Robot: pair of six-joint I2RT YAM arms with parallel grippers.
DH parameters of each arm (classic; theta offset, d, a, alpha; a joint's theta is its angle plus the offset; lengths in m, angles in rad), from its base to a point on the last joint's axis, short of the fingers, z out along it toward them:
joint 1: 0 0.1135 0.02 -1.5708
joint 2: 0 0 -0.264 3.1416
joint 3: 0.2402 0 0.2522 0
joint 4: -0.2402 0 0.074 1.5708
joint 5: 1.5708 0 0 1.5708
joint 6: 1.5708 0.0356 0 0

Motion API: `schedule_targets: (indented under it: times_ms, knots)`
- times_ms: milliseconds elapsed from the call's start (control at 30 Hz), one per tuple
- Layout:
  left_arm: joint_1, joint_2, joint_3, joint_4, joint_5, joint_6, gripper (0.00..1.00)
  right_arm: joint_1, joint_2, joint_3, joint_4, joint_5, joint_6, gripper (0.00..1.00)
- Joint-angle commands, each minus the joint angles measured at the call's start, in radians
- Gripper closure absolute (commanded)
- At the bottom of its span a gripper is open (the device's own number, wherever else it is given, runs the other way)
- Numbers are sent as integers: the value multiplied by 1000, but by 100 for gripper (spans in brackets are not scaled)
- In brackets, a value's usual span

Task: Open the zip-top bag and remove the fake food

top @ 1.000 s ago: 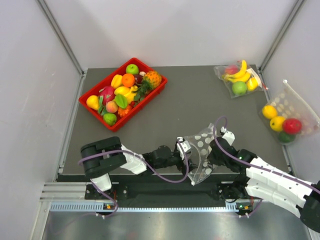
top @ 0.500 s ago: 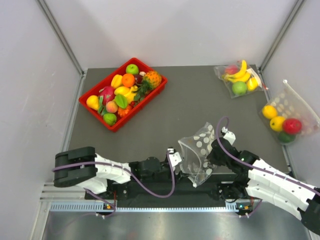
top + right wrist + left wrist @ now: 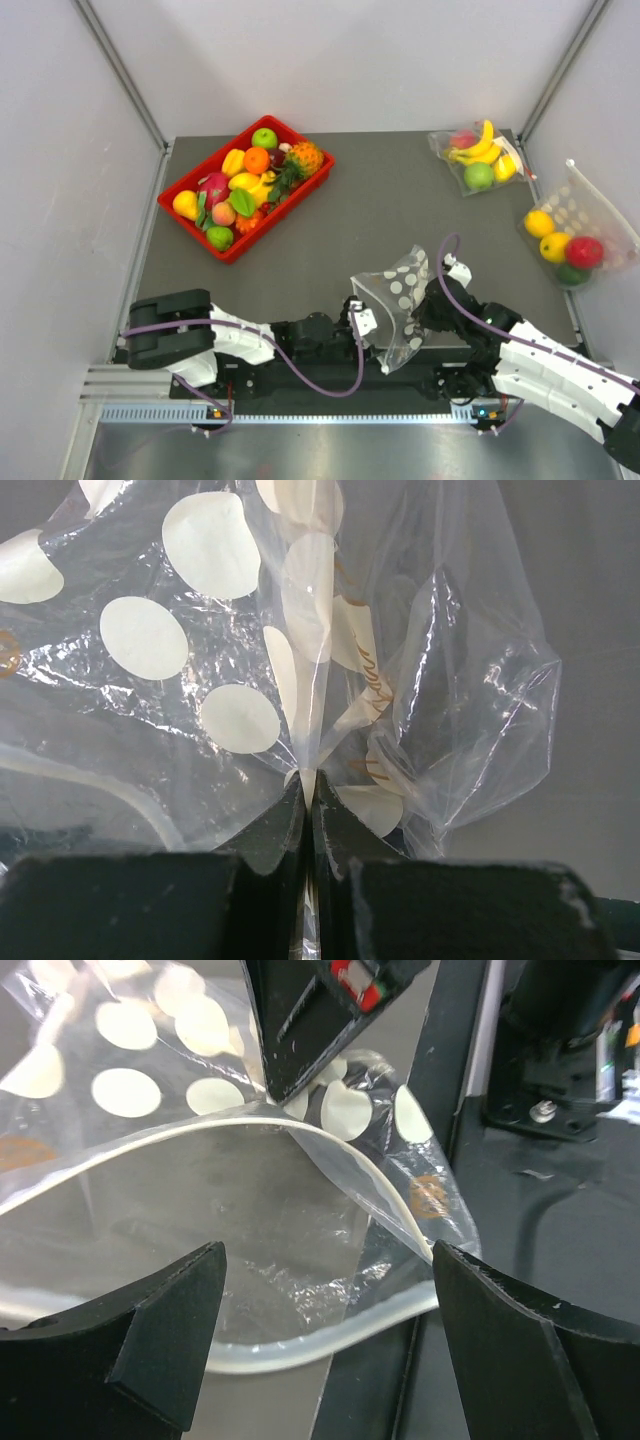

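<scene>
Clear plastic printed with pale round dots is being held up off the counter (image 3: 380, 215): the zip-top bag (image 3: 398, 300) is being suspended over the counter's near edge, between the two arms. On the bag's right side, a gathered fold of its dotted film is being pinched by the right pincer (image 3: 308, 792), whose jaws are being pressed fully together on the plastic. In the right wrist view the film is being shown fanning upward from that pinch, creased and glossy.

Just left of the bag, the left pincer (image 3: 320, 1335) is being held wide open, with nothing gripped. The bag's mouth is being framed between its two fingers (image 3: 165, 1330). There the white zip strip (image 3: 385, 1205) is being shown bowed away from the lower lip, so the mouth is gaping. Whether either finger is touching the plastic cannot be told.

Well behind the bag and to its left, a red tray (image 3: 190, 185) is being filled by mixed plastic fruit (image 3: 245, 182). Well behind the bag and to its right, a clear bag of bananas and a green apple (image 3: 478, 158) is being carried by the counter. Farther right of the zip-top bag, a bigger dotted bag (image 3: 572, 232) of yellow and red fruit is being propped at the counter's right edge.
</scene>
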Motion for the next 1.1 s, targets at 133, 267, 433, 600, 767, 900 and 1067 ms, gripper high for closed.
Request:
schedule_targets:
  times_ms: [133, 267, 433, 600, 767, 900, 1067]
  knots:
    - [19, 146, 66, 154, -1, 67, 12, 18, -40, 11, 9, -17, 3, 100]
    - [36, 166, 66, 179, -4, 80, 12, 20, -51, 11, -2, -17, 4, 100]
    - [45, 204, 72, 231, -8, 94, 12, 18, -57, -3, 10, -33, 7, 100]
    - [43, 293, 97, 360, 45, 77, 11, 21, -28, -7, 22, -37, 6, 100]
    - [42, 356, 95, 479, 124, 3, 11, 24, -20, -27, 33, -26, 20, 100]
    - [43, 379, 78, 558, 137, -34, 9, 26, -16, -50, 56, -36, 30, 100]
    - [43, 437, 95, 647, 145, -57, 7, 32, -19, -53, 64, -40, 40, 100]
